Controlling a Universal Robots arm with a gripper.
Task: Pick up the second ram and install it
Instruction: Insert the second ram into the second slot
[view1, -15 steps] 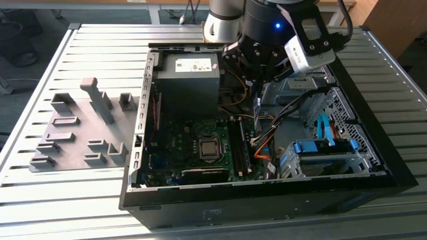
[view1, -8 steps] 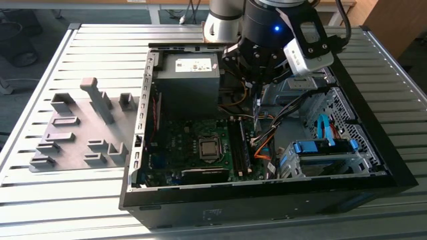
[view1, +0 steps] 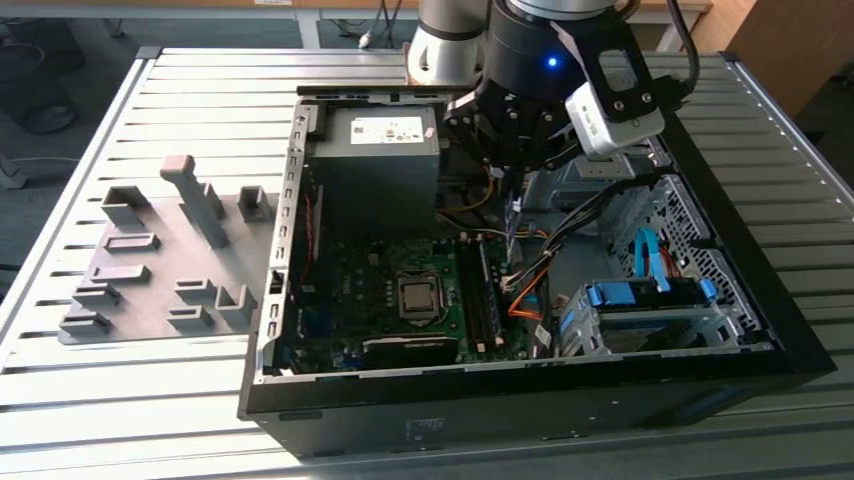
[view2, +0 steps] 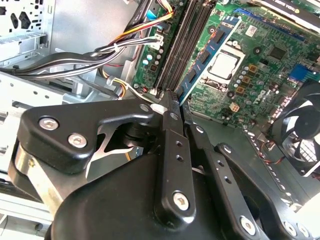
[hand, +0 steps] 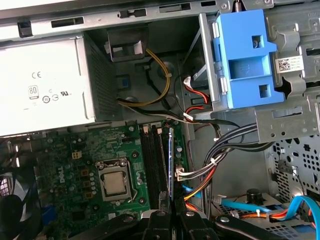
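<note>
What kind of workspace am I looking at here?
Likely a robot test bench for PC assembly: an open computer case lies on a slatted metal table, with grey fixture blocks beside it. The gripper holds the second ram above the motherboard.

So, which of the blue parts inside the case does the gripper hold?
The ram stick, a thin board with dark chips, clamped in the gripper above the motherboard; the drive-bay clip sits on its cage.

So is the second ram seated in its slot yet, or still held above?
Not seated: the second ram stands on edge, slanting above the slots, its near end in the shut claw.
</note>
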